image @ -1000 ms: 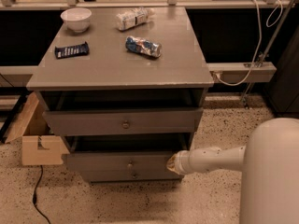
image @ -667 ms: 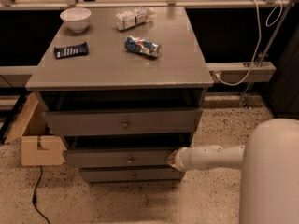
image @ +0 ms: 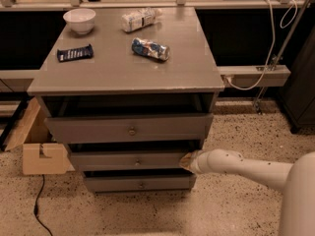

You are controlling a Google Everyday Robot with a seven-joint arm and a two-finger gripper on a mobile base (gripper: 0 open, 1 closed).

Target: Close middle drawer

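Note:
The middle drawer (image: 123,160) is a wide grey drawer with a slim front and a small round knob (image: 138,162). It sits in the grey cabinet (image: 123,73) below the taller-fronted top drawer (image: 98,128) and still sticks out a little, with a dark gap above it. My gripper (image: 187,161) is at the end of the white arm (image: 236,166), which reaches in from the right. The gripper rests against the right end of the middle drawer's front.
The bottom drawer front (image: 140,183) shows below. On the cabinet top lie a white bowl (image: 79,19), a dark snack bar (image: 75,52), a blue and silver can and a white bottle (image: 139,18). A cardboard box (image: 42,154) stands at the left on the floor.
The middle drawer has slid inward toward the cabinet, uncovering the bottom drawer front. My gripper has followed it in, staying against its right end.

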